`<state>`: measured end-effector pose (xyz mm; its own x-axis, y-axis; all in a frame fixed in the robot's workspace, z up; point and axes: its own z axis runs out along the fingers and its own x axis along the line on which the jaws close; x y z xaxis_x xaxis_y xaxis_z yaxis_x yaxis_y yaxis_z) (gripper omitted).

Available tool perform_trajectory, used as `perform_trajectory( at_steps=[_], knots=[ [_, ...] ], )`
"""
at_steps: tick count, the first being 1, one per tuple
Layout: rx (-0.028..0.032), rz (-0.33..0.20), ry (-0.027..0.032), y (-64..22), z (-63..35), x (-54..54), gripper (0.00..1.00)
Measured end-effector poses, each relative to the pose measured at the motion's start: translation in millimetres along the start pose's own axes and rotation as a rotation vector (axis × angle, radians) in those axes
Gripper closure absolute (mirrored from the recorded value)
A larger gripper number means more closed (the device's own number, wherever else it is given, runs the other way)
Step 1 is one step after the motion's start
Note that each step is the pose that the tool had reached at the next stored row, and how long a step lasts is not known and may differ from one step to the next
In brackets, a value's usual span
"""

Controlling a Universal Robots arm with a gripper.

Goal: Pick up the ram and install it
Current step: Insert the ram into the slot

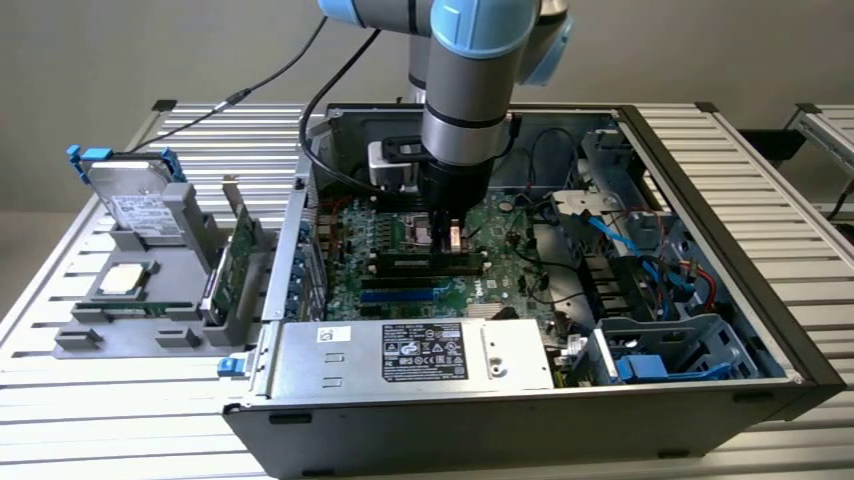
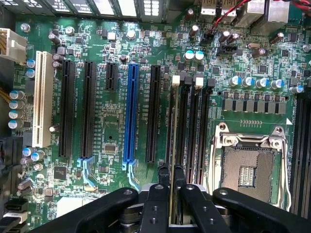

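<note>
While pinched edge-on between nearly closed jaws, the ram (image 2: 171, 204) stands over the black memory slots (image 2: 192, 126) just beside the empty CPU socket (image 2: 245, 167); hard to tell if it's seated in a slot. Gripper (image 2: 171, 171) fingers press both faces of the stick. Blue PCIe slot (image 2: 130, 114) lies farther from the socket, on the motherboard (image 2: 160, 43).

Slatted table (image 1: 120, 440): open computer case (image 1: 534, 435), grey parts rack (image 1: 134, 325).
</note>
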<state>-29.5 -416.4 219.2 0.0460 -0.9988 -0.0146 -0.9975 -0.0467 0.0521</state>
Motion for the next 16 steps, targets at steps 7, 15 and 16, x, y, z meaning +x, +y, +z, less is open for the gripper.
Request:
perform_trajectory(
  at_steps=[7,15,16],
  knots=[
    [-0.0028,0.0,-0.0001,-0.4,0.0,0.0,0.85],
    [-0.0028,0.0,0.0,-1.0,0.4,0.0,0.85],
    [-0.0028,0.0,-0.0001,-1.0,0.6,0.0,0.85]
  ],
)
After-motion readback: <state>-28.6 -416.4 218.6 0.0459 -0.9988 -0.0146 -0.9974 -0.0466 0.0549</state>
